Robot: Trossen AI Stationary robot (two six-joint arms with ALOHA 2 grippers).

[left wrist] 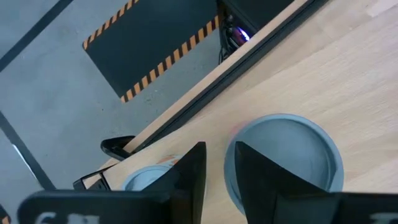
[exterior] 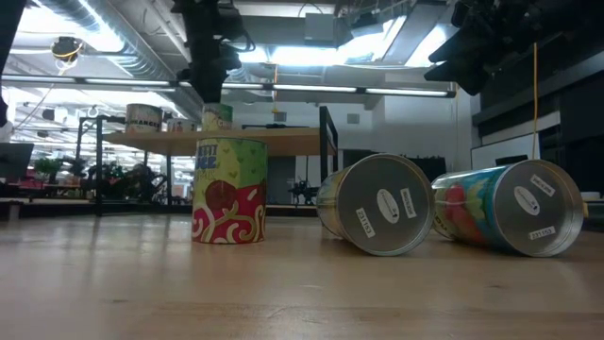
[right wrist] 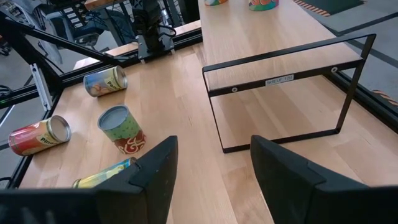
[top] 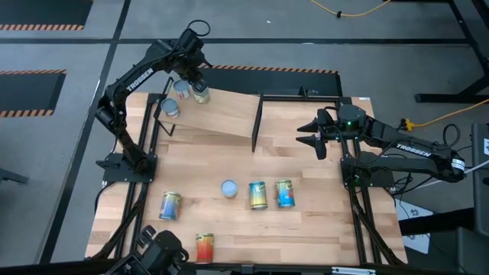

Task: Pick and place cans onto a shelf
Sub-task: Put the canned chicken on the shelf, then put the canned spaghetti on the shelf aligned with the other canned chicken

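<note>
Progress check, starting at the front edge of the counter (top: pixel 321 229): five cans are not shelved yet. A red-orange can (top: pixel 204 247) lies on its side nearest the edge, then a row sits a bit further in: a yellowish can (top: pixel 170 205) on its side, an upright can (top: pixel 229 188) showing its pale top, and two more lying cans (top: pixel 258 195) and (top: pixel 284 192) just beside each other. Past that row the right gripper (top: pixel 312 135) hovers near the shelf's black divider (top: pixel 257 122) with its fingers spread open and nothing in them, so it looks like it's waiting. At the far end, three cans are on the shelf (top: pixel 229 111), bunched at its left corner. The left gripper (top: pixel 195 82) is right over one of them (top: pixel 200 93); I can't tell if it's gripping or has let go. So I'd say roughly three done, five to go.
</note>
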